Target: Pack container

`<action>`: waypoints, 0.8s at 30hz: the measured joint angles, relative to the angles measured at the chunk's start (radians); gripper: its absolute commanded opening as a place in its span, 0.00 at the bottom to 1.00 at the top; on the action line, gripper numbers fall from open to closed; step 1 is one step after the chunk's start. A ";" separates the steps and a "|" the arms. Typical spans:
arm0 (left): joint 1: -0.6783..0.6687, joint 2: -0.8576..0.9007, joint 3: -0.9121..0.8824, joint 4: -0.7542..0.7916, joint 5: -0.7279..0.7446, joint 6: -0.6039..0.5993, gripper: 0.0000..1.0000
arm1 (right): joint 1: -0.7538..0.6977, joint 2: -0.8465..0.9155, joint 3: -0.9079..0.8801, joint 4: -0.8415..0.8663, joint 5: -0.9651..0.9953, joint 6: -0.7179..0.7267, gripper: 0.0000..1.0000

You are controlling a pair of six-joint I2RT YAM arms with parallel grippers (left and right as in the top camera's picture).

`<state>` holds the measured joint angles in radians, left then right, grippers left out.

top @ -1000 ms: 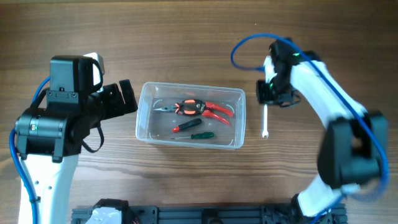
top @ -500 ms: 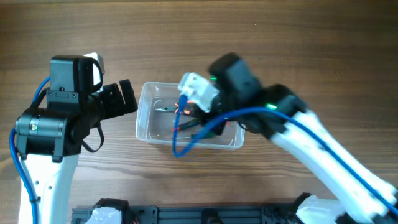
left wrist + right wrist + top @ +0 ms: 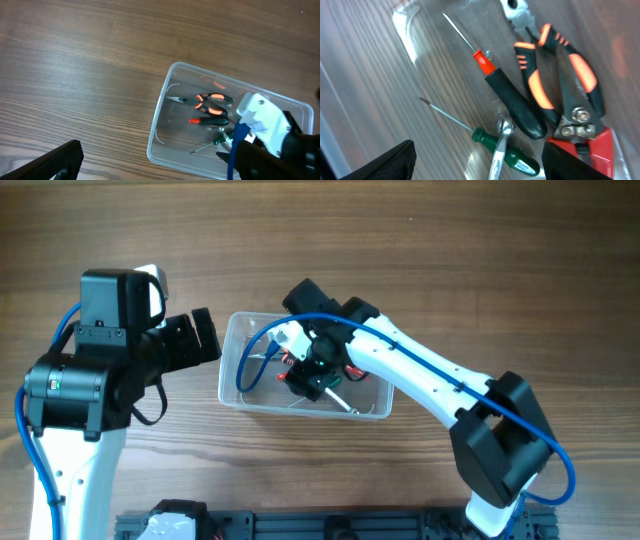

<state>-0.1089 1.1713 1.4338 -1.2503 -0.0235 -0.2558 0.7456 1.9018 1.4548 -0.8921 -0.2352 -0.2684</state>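
The left arm (image 3: 72, 465) and right arm (image 3: 420, 375) have white links, boxy black joints and looping blue cables (image 3: 248, 352).

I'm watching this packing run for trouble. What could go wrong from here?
1. The right gripper sits open, low inside the container, right over the wrench lying across the green screwdriver. Lifting out carelessly could knock the tools about.
2. Its blue cable loops over the container's left side and might snag the rim and tug the tub.
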 measured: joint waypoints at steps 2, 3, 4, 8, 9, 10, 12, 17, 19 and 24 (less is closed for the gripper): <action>0.000 0.000 0.000 0.000 0.000 0.000 1.00 | 0.000 -0.070 0.034 0.000 0.023 0.027 0.82; 0.000 0.000 0.000 0.000 0.000 0.000 1.00 | 0.000 -0.119 0.051 0.000 0.042 0.036 0.83; 0.000 0.000 0.000 0.000 0.000 0.000 1.00 | 0.000 -0.189 0.071 0.003 0.079 0.041 0.86; 0.000 0.000 0.000 0.000 0.000 0.000 1.00 | -0.013 -0.453 0.104 0.000 0.313 0.073 0.91; 0.000 0.000 0.000 0.000 0.000 0.000 1.00 | -0.026 -0.491 0.104 -0.006 0.368 0.087 0.91; 0.000 0.000 0.000 0.000 0.000 0.000 1.00 | -0.047 -0.525 0.104 -0.014 0.429 0.109 0.91; 0.000 0.000 0.000 0.000 0.000 0.000 1.00 | -0.100 -0.577 0.104 -0.030 0.529 0.161 0.99; 0.000 0.000 0.000 0.000 0.000 0.000 1.00 | -0.124 -0.657 0.104 -0.033 0.573 0.227 1.00; 0.000 0.000 0.000 0.000 0.000 0.000 1.00 | -0.125 -0.727 0.106 0.001 0.553 0.278 1.00; 0.000 0.000 0.000 0.000 0.000 0.000 1.00 | -0.125 -0.962 0.133 0.051 0.484 0.327 1.00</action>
<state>-0.1089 1.1713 1.4338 -1.2503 -0.0235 -0.2558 0.6209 0.9401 1.5875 -0.8413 0.2493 0.0582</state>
